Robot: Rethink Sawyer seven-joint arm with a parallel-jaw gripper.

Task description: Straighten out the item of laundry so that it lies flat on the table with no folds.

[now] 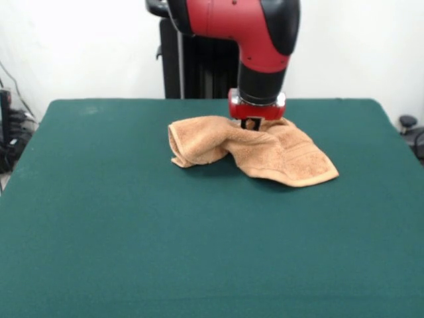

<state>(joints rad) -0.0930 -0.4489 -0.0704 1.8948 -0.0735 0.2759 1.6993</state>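
Note:
The item of laundry (265, 151), an orange-tan terry towel, lies crumpled on the far middle of the table (199, 252). Its left part is bunched and rolled under, and its right part slopes down to a flat corner with a woven band stripe near the edge. The red and black arm comes down from above, and my gripper (252, 125) is pressed into the top of the towel at its far edge. The towel's raised ridge hides the gripper's lower end, so its state does not show.
The dark green cloth stretches wide to the left, right and front of the towel. Dark cables and gear (10, 132) sit beyond the table's left edge, and a black object (409, 126) lies off its right edge.

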